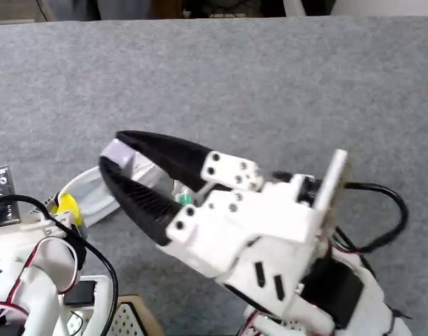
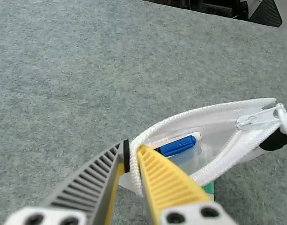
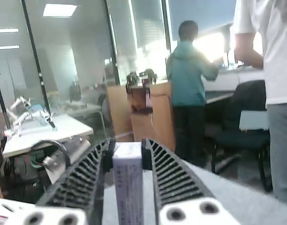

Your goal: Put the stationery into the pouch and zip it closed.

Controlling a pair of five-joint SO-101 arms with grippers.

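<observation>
The right tool [image 3: 127,143] is narrow, its two ribbed black fingers [image 3: 82,176] clamped on a lilac block [image 3: 128,174]. The block stands upright between them, its long axis across the fingers and its end level with their tips. From above, this tool [image 1: 110,151] hangs over the desk's near left part, tips toward the left edge, with the block [image 1: 119,152] at its tip. The arm's white body and cables cover much of the near middle of the desk [image 1: 270,84].

The left tool [image 2: 127,153] is closed, one grey and one yellow finger [image 2: 162,180] pinching the zip edge of the pouch [image 2: 200,115] at one end of its mouth. In the high view it [image 1: 66,205] sits by the near left corner.

The white pouch [image 1: 95,192] is held with one end raised above the grey desk between the two tools, its long axis running from the left tool toward the right arm. The black fingers hide its far end from above. Its mouth gapes open and the zipper pull [image 2: 250,121] sits at the end away from the left tool. A black shape touches that end; I cannot tell what it is.

Inside, a blue pen [image 2: 177,145] lies along the pouch's length, beside a white item. A green thing [image 2: 208,188] shows just beside the pouch's lower edge.
</observation>
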